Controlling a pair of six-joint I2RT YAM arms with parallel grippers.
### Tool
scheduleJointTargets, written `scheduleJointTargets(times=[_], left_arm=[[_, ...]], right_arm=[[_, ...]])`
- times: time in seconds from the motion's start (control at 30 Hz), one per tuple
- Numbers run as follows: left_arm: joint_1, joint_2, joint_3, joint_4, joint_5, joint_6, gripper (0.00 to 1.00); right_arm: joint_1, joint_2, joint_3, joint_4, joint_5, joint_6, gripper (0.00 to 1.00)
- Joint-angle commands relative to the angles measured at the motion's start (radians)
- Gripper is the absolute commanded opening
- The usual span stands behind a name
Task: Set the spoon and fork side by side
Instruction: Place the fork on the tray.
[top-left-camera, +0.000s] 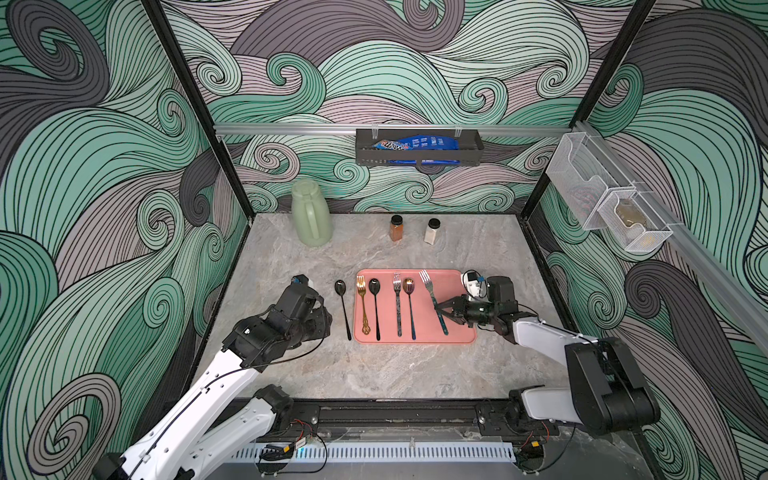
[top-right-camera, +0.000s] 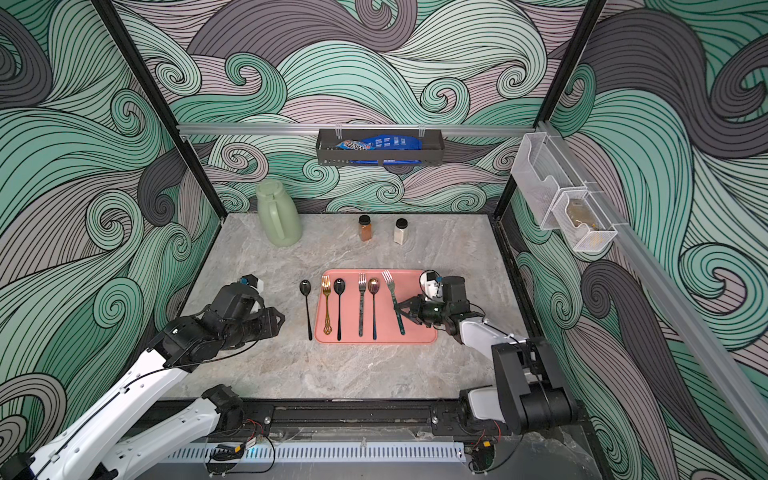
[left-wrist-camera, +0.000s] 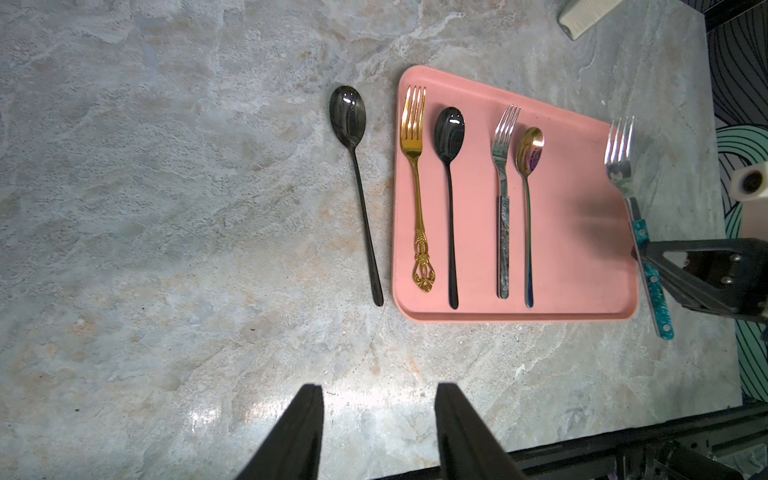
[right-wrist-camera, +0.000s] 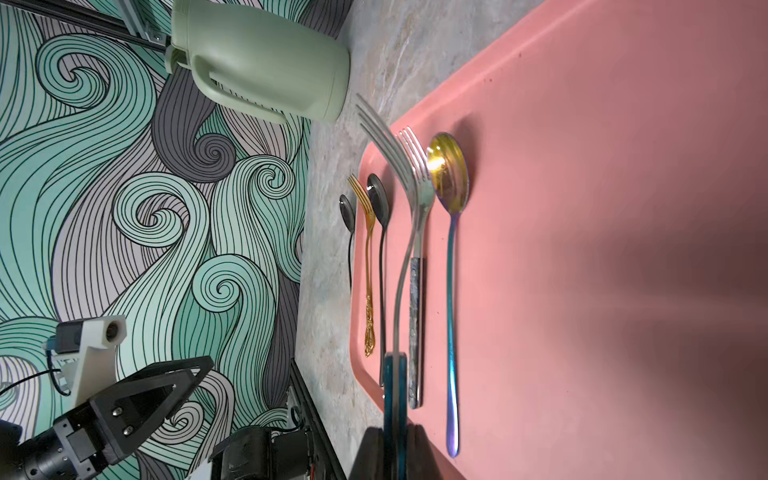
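Fork (left-wrist-camera: 619, 166) handle partly hidden; right gripper (left-wrist-camera: 640, 251) clamps it

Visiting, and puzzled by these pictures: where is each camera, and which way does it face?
Both top views: overhead at the front, looking down on the table and pink tray; both arms show.
Left wrist: on the left arm, facing the tray; its open fingers show.
Right wrist: on the right arm, looking along the teal-handled fork its fingers hold.
Shared: all four show the tray.
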Motion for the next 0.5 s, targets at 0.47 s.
scheduleJointTargets(times=[0.47], left_arm=[[0.006,0.017,0.047,-0.015,-0.014,0.014,0.47]], right_arm=[[-0.060,0.220,-0.029,0.202,0.072,-0.118,0.03]])
